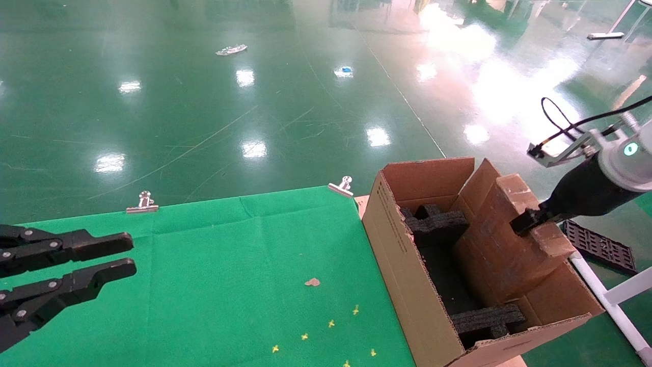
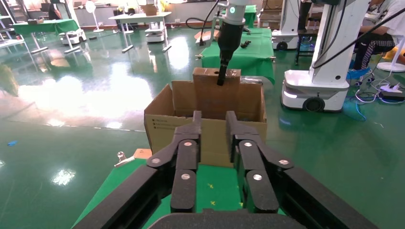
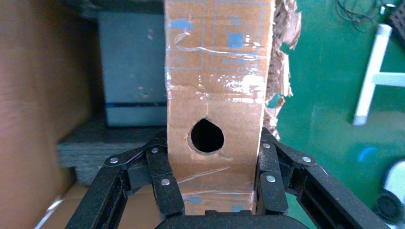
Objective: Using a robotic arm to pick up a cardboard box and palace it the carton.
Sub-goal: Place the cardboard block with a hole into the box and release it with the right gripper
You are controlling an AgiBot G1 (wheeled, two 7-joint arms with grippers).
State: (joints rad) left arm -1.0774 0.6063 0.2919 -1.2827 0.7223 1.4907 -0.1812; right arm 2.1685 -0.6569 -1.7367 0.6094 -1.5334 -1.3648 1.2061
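The large brown carton (image 1: 402, 255) stands open at the right end of the green table, with black foam inserts (image 1: 438, 224) inside. The narrow, taped cardboard box (image 1: 501, 244) stands tilted inside the carton, its top end above the rim. My right gripper (image 1: 524, 223) is shut on that top end; in the right wrist view the box (image 3: 219, 90) sits between both fingers (image 3: 160, 160), a round hole in its face. The left wrist view shows the carton (image 2: 160, 129), the box (image 2: 210, 93) and the right robotic arm (image 2: 229, 38) beyond my empty, nearly shut left gripper (image 2: 214, 117).
My left gripper (image 1: 130, 253) hovers over the green cloth (image 1: 229, 265) at the table's left. Two metal clips (image 1: 144, 203) hold the cloth's far edge. A paper scrap (image 1: 312, 282) lies mid-table. A black tray (image 1: 601, 247) and white pipe frame (image 1: 619, 293) stand right of the carton.
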